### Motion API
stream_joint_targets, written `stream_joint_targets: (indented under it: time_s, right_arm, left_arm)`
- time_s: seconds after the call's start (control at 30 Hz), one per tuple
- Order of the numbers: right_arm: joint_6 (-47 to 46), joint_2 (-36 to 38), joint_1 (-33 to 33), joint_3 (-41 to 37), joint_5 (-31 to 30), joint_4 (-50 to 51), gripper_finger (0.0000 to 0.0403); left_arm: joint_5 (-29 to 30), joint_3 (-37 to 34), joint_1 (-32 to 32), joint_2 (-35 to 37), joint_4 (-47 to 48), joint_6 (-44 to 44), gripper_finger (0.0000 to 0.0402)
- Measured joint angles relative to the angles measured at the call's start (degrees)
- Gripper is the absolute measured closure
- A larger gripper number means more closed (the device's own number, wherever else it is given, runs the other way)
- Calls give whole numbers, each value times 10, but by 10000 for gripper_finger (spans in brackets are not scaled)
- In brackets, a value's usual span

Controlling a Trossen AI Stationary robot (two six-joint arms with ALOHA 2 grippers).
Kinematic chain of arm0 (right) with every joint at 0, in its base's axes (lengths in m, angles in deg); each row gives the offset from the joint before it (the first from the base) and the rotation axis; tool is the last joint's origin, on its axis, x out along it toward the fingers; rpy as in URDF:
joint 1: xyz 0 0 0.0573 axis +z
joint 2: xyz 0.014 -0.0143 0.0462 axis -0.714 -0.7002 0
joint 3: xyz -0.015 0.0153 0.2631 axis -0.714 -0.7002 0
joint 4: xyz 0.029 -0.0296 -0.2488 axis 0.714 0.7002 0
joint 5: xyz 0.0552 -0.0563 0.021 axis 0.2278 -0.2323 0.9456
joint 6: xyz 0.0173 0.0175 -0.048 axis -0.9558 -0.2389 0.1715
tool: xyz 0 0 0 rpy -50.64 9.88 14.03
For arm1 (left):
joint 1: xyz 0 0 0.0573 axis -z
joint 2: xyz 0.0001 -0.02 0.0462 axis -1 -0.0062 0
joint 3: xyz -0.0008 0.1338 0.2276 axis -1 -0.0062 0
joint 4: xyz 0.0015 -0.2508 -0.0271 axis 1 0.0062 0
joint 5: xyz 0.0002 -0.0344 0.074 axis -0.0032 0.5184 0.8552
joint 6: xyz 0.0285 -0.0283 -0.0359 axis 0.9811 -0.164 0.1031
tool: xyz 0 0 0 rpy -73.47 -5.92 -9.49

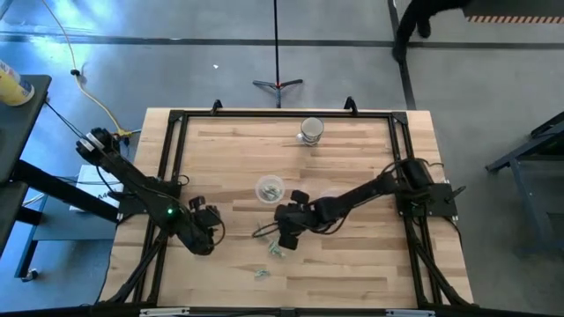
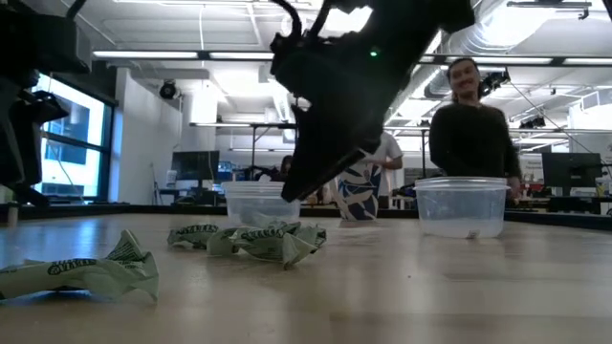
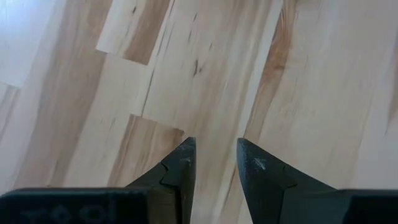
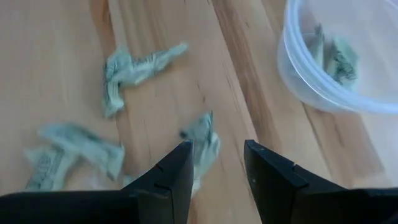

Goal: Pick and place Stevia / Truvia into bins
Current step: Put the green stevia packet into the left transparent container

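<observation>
The right end effector (image 1: 284, 238) hangs low over the wooden tabletop (image 1: 352, 273), just toward the front edge from the round shallow bin (image 1: 270, 188), which serves as landmark. Its fingers (image 4: 177, 171) are spread with a gap between them and pinch nothing. In the right wrist view a crumpled green packet (image 4: 202, 140) lies directly ahead of that gap on the bare wood, not touched by either finger. Three more loose packets (image 4: 134, 68) lie scattered on the side away from the bin, so four show on the wood there, all crumpled. Inside the round shallow bin two packets in the bin (image 4: 339, 56) rest against its wall. A second clear bin (image 1: 330, 201) stands just beside the first, toward the right arm; whether it holds anything I cannot tell.

The left end effector (image 1: 204, 236) waits well to the left of the round bin, its fingers (image 3: 180, 168) slightly parted over bare wood, holding nothing.

A greyish jar (image 1: 310, 130) stands beyond the bin, near the far edge.
</observation>
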Motion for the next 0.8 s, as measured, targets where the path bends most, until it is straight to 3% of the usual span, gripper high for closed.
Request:
stream_joint_targets:
  time_s: [0.4,0.6,0.8]
  right_arm:
    - [-20,-17,-6,2,3,-34,265]
    - [-11,-34,-6,2,32,-43,225]
    - [-10,-36,-8,2,7,-29,191]
  left_arm:
    - [8,0,0,-1,9,28,252]
    - [12,0,0,-2,9,28,252]
    - [13,0,0,-2,9,17,252]
